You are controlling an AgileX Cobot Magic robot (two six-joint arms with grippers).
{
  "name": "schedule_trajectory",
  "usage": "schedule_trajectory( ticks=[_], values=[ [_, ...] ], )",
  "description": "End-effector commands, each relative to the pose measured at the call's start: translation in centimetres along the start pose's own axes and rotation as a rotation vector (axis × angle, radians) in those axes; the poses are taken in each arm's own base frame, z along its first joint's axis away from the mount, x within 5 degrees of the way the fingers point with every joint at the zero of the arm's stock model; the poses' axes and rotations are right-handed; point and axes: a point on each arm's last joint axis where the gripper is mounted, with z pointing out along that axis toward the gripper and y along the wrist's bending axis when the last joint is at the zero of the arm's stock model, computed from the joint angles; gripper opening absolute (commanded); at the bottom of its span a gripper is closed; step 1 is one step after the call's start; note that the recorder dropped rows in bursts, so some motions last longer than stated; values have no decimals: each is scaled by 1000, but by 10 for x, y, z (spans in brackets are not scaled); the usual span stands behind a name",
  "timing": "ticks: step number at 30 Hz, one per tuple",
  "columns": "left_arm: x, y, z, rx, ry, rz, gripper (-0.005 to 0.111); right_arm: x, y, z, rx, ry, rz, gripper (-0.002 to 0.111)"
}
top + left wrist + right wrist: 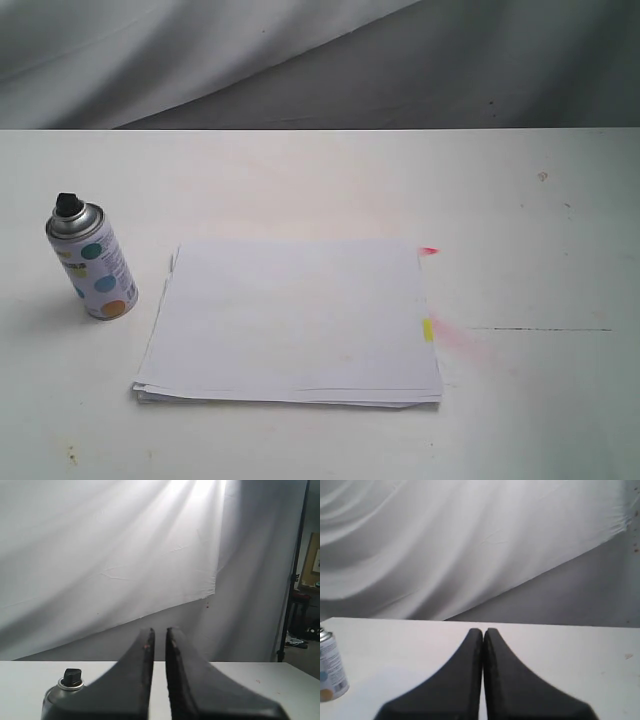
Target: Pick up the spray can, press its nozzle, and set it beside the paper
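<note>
The spray can (92,262), white with coloured dots and a silver dome, stands upright on the white table (520,200), just left of the paper (290,320). Its black nozzle (68,204) points up. The paper is a thin white stack with a yellow and a pink-red mark on its right edge. Neither arm appears in the exterior view. In the left wrist view my left gripper (160,630) is all but shut, a thin slit between its fingers, nothing held; the can's top (55,697) and nozzle (72,676) show beside one finger. My right gripper (483,630) is shut and empty, the can (330,667) off to one side.
A pink stain (465,340) marks the table right of the paper, with a thin dark line (540,329) beyond it. A grey-white cloth backdrop (300,60) hangs behind the table's far edge.
</note>
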Motion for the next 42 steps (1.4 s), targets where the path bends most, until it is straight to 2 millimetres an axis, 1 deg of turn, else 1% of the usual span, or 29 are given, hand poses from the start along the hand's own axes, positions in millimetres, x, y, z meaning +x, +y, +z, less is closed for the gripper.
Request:
schedule_trajectory(
  ticks=[1,3,5,12,17,19,21,23,37,38,40,42],
  values=[
    [2,0,0,6,3,-13,10,-2,-5,0,56,-46,-110,0],
    [2,0,0,6,3,-13,10,-2,-5,-1,62,-45,-205,0],
    [2,0,0,6,3,-11,10,-2,-6,-3,92,-55,-229,0],
    [2,0,0,6,3,-11,10,5,-11,-8,218,11,-196,0],
    [2,0,0,6,3,-11,10,17,-17,-9,282,98,-175,0],
    [2,0,0,6,3,-11,10,17,-17,-9,283,99,-185,0],
    [2,0,0,6,3,-11,10,23,-17,-10,282,163,-181,0],
    [2,0,0,6,3,-11,10,24,-17,-10,282,174,-180,0],
    [2,0,0,6,3,-11,10,24,-17,-10,281,175,-177,0],
    [2,0,0,6,3,0,10,24,-17,-10,281,175,-177,0],
    [2,0,0,6,2,123,10,24,-17,-10,281,175,-177,0],
    [3,0,-1,7,22,161,10,24,-17,-10,281,175,-177,0]
  ],
)
